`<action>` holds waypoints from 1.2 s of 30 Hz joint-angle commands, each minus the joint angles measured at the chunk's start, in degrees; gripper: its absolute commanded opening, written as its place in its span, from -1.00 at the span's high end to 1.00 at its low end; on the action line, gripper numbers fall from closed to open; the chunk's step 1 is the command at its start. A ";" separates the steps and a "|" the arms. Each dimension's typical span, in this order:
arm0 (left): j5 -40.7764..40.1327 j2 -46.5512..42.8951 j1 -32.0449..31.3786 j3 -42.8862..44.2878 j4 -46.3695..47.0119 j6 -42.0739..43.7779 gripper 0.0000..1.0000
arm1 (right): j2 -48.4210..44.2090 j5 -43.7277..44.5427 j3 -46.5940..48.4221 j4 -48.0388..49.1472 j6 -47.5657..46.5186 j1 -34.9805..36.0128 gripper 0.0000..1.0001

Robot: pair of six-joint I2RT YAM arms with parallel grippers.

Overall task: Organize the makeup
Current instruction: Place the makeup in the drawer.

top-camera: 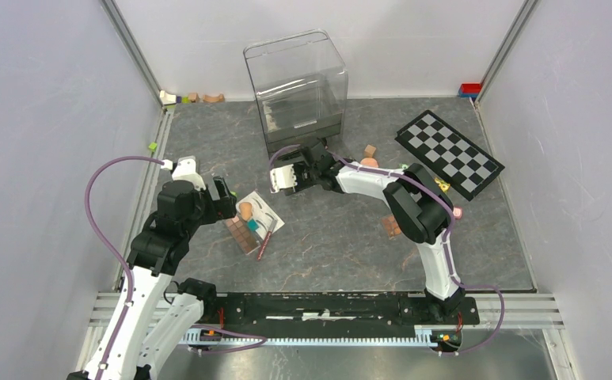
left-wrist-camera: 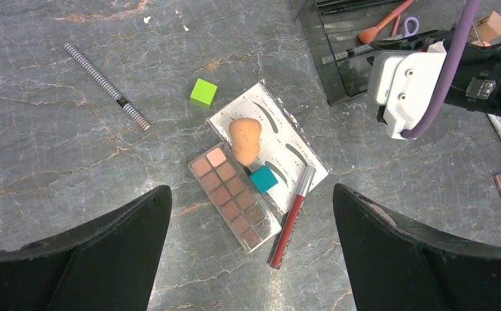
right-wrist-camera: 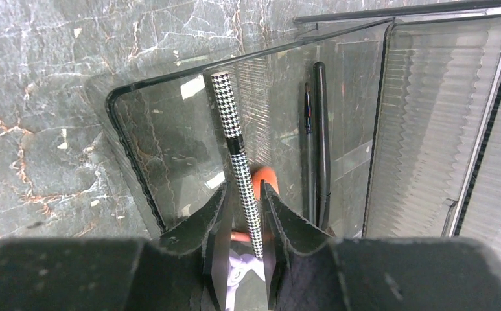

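right hand [right-wrist-camera: 244, 194] narrowly flanks a slim houndstooth-patterned pencil [right-wrist-camera: 227, 110] over the clear plastic organizer's [right-wrist-camera: 163, 149] tray; whether it pinches, i cannot tell. left hand [left-wrist-camera: 251, 191] spreads wide above the rectangular brown eyeshadow palette [left-wrist-camera: 231, 197] on the veined grey stone worktop [left-wrist-camera: 72, 181].

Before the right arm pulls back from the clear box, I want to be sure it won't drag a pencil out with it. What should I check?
1. Checked pencil lined up with the clear box: ok. It points into the front tray, between the right gripper fingers.
2. Right jaws free of that pencil: cannot tell. A thin gap shows on one side only.
3. Black pencils already inside, clear of the fingers: ok. They lie off to one side.
4. Left gripper ready: ok. It is wide open above the palette.
5. Arms apart: ok. The top view shows a gap between the two grippers.
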 commanded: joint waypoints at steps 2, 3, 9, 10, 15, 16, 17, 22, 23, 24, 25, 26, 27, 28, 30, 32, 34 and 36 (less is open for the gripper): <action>-0.49 -0.03 0.20 0.11 1.48 -0.84 -1.00 | -4.12 -1.07 1.41 1.30 2.76 -0.31 0.45; -0.45 0.03 0.20 0.11 1.44 -0.84 -1.00 | -5.50 -1.55 0.78 2.23 4.27 -0.40 0.45; -0.22 0.32 0.20 0.11 1.42 -0.82 -1.00 | -16.22 -8.58 -10.12 13.19 15.88 -2.22 0.45; -0.15 0.47 0.20 0.11 1.42 -0.84 -1.00 | -18.26 -9.00 -11.97 15.39 17.77 -2.42 0.45; 0.07 0.76 0.20 0.19 1.45 -0.84 -1.00 | -27.45 -7.43 -22.90 24.35 27.10 -2.94 0.45; 0.09 0.74 0.20 0.19 1.46 -0.84 -1.00 | -29.04 -6.62 -24.75 25.51 28.86 -3.12 0.45; 0.14 0.77 0.20 0.18 1.45 -0.84 -1.00 | -30.76 -5.91 -26.84 26.85 31.07 -3.28 0.45; 0.34 0.93 0.20 0.20 1.48 -0.83 -1.00 | -38.99 -2.09 -36.54 31.75 40.97 -4.26 0.43; 0.33 0.96 0.20 0.22 1.47 -0.84 -1.00 | -40.44 -0.97 -38.05 32.16 42.70 -4.43 0.43; 0.26 0.94 0.20 0.20 1.44 -0.84 -1.00 | -42.09 0.19 -39.67 32.51 45.02 -4.57 0.42; 0.29 1.00 0.20 0.19 1.44 -0.84 -1.00 | -43.40 0.99 -41.13 32.72 46.74 -4.91 0.42; 0.27 1.18 0.20 0.19 1.44 -0.84 -1.00 | -44.85 1.75 -42.21 32.63 48.55 -5.11 0.42; 0.30 1.28 0.20 0.19 1.44 -0.84 -1.00 | -46.36 2.32 -43.31 32.14 50.22 -5.51 0.42; 0.42 1.35 0.20 0.19 1.44 -0.84 -1.00 | -47.59 3.27 -44.11 31.63 51.66 -5.78 0.42; 0.42 1.63 0.20 0.19 1.44 -0.84 -1.00 | -49.75 6.63 -45.45 29.84 55.07 -6.52 0.42; 0.38 1.96 0.20 0.19 1.48 -0.84 -1.00 | -51.13 11.25 -45.81 27.29 57.65 -7.45 0.42; 0.36 2.14 0.20 0.27 1.44 -0.82 -1.00 | -51.24 16.18 -45.06 23.57 61.52 -9.08 0.39; 0.42 2.21 0.20 0.29 1.44 -0.75 -1.00 | -50.35 18.39 -43.58 20.00 66.27 -12.59 0.39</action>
